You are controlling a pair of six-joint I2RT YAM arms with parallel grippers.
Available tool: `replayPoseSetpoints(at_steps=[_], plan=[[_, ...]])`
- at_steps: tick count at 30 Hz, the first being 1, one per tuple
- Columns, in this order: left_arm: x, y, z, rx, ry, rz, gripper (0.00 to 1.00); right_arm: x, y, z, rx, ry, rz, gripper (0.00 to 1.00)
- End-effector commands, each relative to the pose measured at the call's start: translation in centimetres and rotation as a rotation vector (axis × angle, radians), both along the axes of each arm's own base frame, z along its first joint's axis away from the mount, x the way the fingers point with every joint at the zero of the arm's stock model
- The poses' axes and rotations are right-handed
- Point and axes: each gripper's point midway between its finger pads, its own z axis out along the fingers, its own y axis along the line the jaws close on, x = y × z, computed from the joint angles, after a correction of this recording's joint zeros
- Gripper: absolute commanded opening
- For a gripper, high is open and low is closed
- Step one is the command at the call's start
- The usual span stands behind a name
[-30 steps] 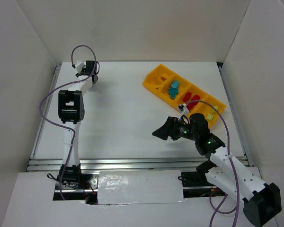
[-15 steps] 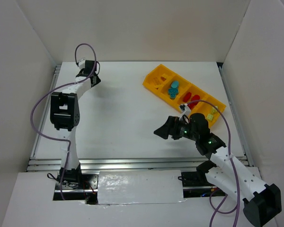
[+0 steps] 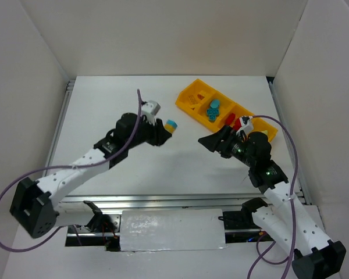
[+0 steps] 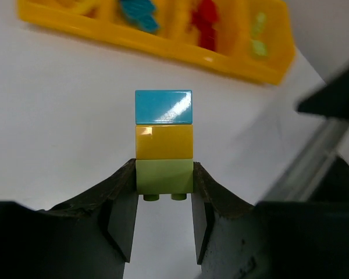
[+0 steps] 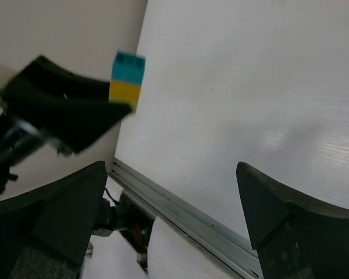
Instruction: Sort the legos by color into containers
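A white table (image 3: 163, 174) is shown, edged by a metal rail (image 3: 163, 200) along its near side. Directly on it a long orange-yellow tray (image 3: 182, 103) is laid, divided into four compartments in a row. It is set at the far right and turned at a slant, its left end farther back.

Two arms show, the left arm (image 3: 75, 168) and the right arm (image 3: 281, 203). One tray (image 4: 163, 49) has four compartments. One stack (image 4: 163, 141) counts three bricks: teal, yellow, pale green. In the tray lie two red pieces (image 4: 205, 14) and two pale green pieces (image 4: 257, 24).
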Motion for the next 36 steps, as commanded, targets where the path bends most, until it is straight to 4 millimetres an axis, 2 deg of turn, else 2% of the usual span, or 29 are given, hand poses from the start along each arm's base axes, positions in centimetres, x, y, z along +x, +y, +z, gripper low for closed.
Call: replayPoseSetpoints(at_steps=[1, 2, 3, 4, 5, 7, 8, 10, 12, 16, 22, 30, 36], plan=[[-5.7, -2.9, 3.2, -0.051, -0.193, -0.246, 0.00, -0.7, 0.4, 4.5, 0.119, -0.050, 0.009, 0.99], [-7.2, -2.7, 5.4, -0.092, -0.263, -0.280, 0.00, -1.0, 0.4, 5.1, 0.125, -0.060, 0.015, 0.99], [-8.8, -3.1, 5.7, -0.114, -0.281, -0.340, 0.00, -1.4, 0.4, 5.3, 0.127, -0.057, 0.022, 0.98], [-9.9, -2.9, 4.7, -0.114, -0.277, -0.363, 0.00, -2.2, 0.5, 6.0, 0.134, -0.077, 0.046, 0.97], [-11.0, -2.5, 5.8, -0.137, -0.320, -0.383, 0.00, -2.7, 0.6, 6.5, 0.139, -0.090, 0.069, 0.96], [-12.7, -2.5, 5.3, -0.146, -0.329, -0.438, 0.00, -4.5, 1.5, 7.4, 0.147, -0.114, 0.171, 0.94], [-13.4, -2.4, 5.8, -0.153, -0.349, -0.457, 0.00, -5.0, 1.8, 8.1, 0.149, -0.119, 0.204, 0.94], [-15.0, -2.7, 5.5, -0.159, -0.351, -0.526, 0.00, -5.5, 2.5, 6.8, 0.122, -0.050, 0.264, 0.91], [-16.2, -3.0, 5.6, -0.158, -0.368, -0.570, 0.00, -6.2, 3.2, 6.3, 0.127, -0.015, 0.329, 0.86], [-17.4, -3.4, 4.5, -0.121, -0.349, -0.593, 0.00, -7.5, 5.2, 5.3, 0.090, 0.034, 0.398, 0.85], [-18.4, -4.0, 3.4, -0.082, -0.334, -0.631, 0.00, -8.3, 7.5, 4.1, 0.026, 0.083, 0.457, 0.86], [-18.5, -4.4, 3.0, -0.056, -0.329, -0.641, 0.00, -9.2, 9.0, 4.4, 0.052, 0.080, 0.509, 0.74], [-19.1, -4.9, 3.1, -0.067, -0.334, -0.675, 0.00, -9.5, 10.1, 3.7, 0.064, 0.107, 0.539, 0.66]])
